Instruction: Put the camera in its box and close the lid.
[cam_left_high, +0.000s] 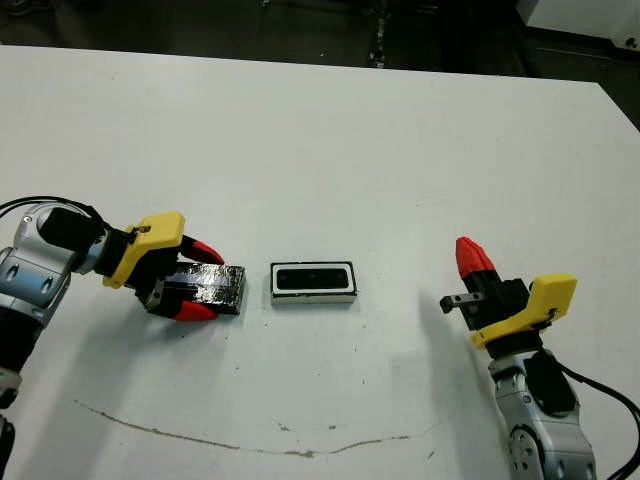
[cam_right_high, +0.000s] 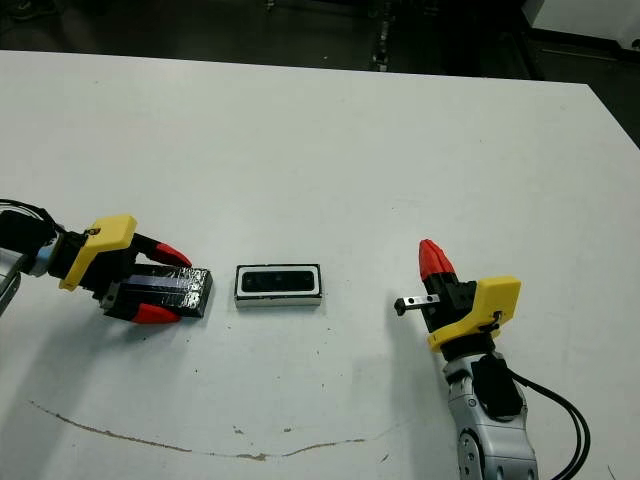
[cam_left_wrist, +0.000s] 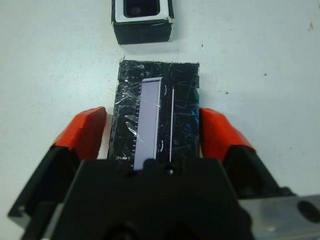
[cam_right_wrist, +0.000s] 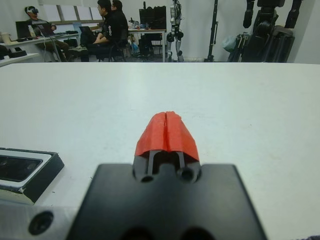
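1. Left hand (cam_left_high: 199, 281): red-tipped fingers spread wide either side of the glossy black rectangular lid (cam_left_high: 211, 288) with its wrinkled foil sheen. Small gaps show on both sides, so it looks unclamped.
2. Lid lies flat on the white bench (cam_left_high: 320, 150), just beside the small white-walled box (cam_left_high: 313, 282).
3. The flat black camera bar (cam_left_high: 312, 279) appears seated in the box already.
4. Advice: close squarely on the lid's long sides, lift level, align over the rim before lowering.
5. Right hand (cam_right_wrist: 166, 132): fingers pressed together, holding nothing, well apart from the box.
6. Left wrist view best shows the finger gaps and the lid's pale strip; the head views alone show both hands.
7. Right wrist view adds people seated far beyond the bench.
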